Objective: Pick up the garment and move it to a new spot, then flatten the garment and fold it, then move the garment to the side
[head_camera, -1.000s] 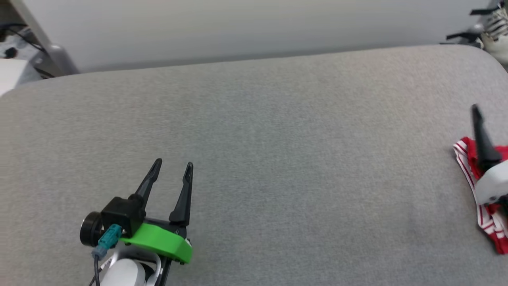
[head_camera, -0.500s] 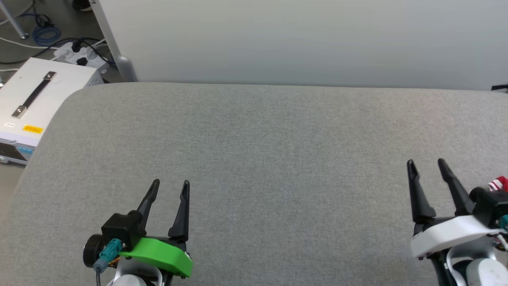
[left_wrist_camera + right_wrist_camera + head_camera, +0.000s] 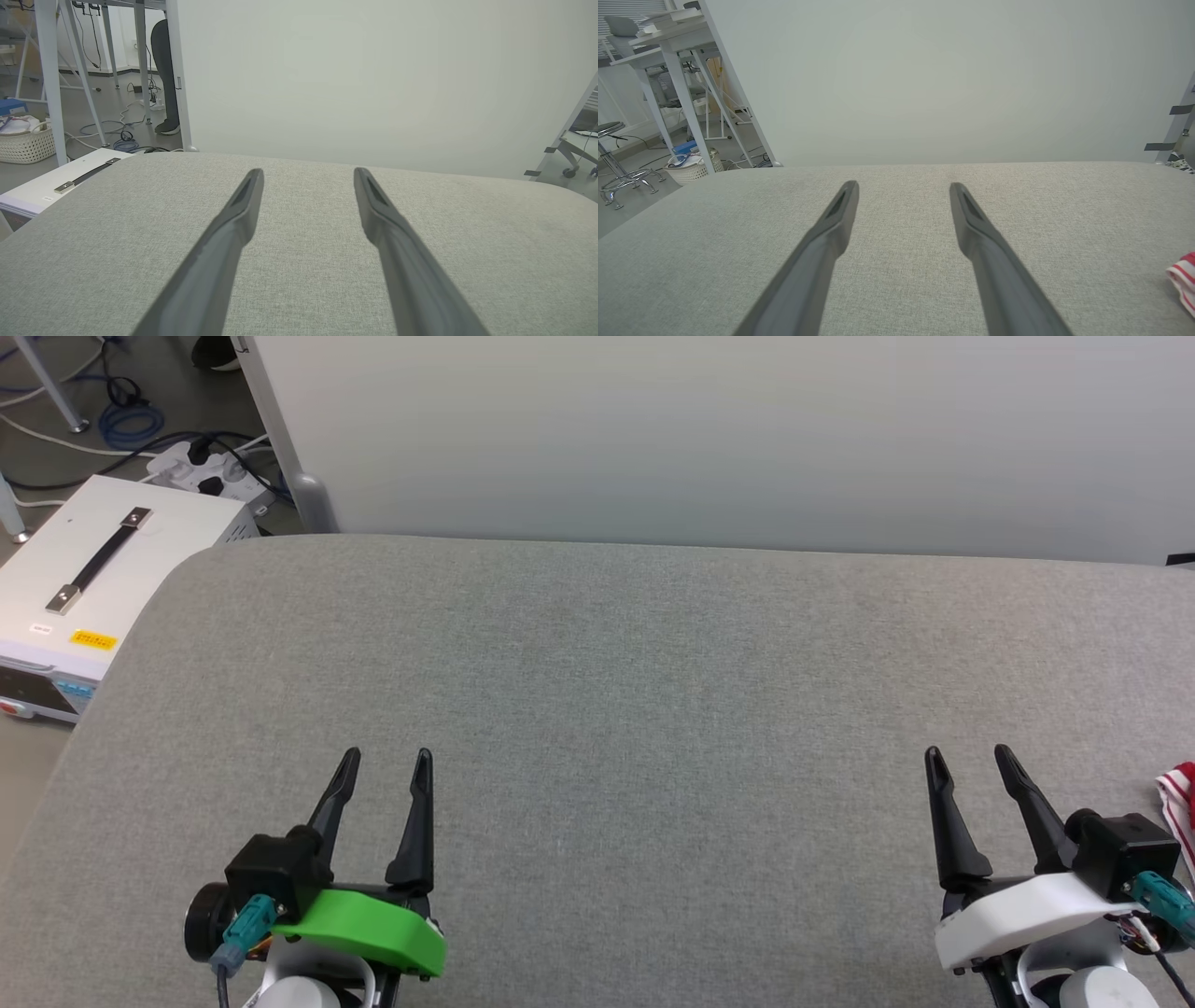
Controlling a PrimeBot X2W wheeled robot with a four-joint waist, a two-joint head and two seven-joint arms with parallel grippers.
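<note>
Well, a white case (image 3: 103, 569) sits off the left edge of the grey tabletop (image 3: 653, 709). My left pincer (image 3: 388, 756) hovers with fingers apart, empty. My right pincer (image 3: 967, 752) is likewise spread and empty, near the garment (image 3: 1181, 803), whose red-and-white striped edge lies at the far right.

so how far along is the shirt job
Possibly done: the garment lies at the right edge of the grey surface, apart from both grippers, seemingly set aside; most of it is cut off by the frame, so folding cannot be confirmed. In hand: nothing; the left gripper and right gripper are open and empty. Left: maybe nothing, if folded.
</note>
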